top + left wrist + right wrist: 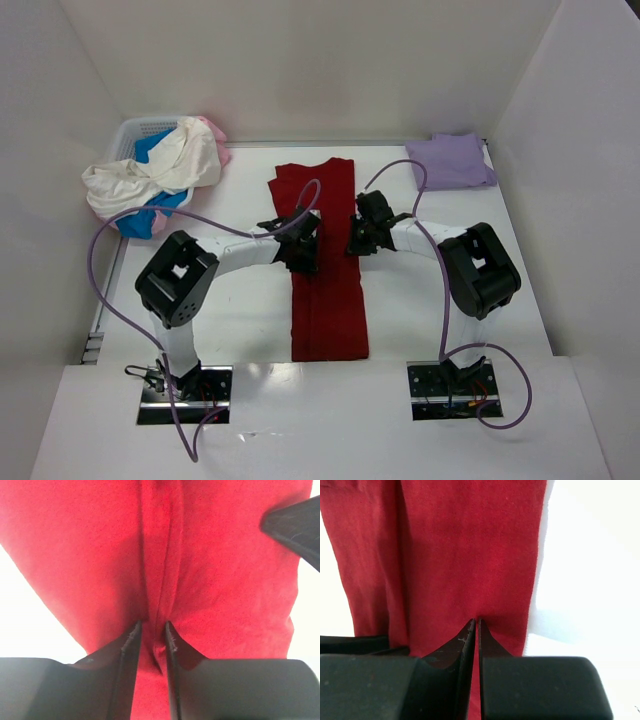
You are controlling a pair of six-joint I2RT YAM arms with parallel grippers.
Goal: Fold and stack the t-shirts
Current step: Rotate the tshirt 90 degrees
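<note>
Left wrist cam has the left gripper (152, 625) at a narrow gap, with a raised ridge of the dark red t-shirt (215, 580) pinched up between the fingertips. The crease runs away from them up the cloth. Right wrist cam shows the right gripper (476, 621) closed to a sliver, tips down on the same shirt just inside its right edge (can't tell if any cloth is actually caught in there).

The top cam gives you what the wrist cams don't. The red shirt lies as a long narrow strip down the middle of the table (240, 320), with the grippers facing each other across it, one on each long edge. A folded pale lavender t-shirt (452, 160) sits at the far right corner. Far left, cream-white (170, 170), blue (150, 215) and pink (215, 135) shirts spill out of a white basket (135, 130).
</note>
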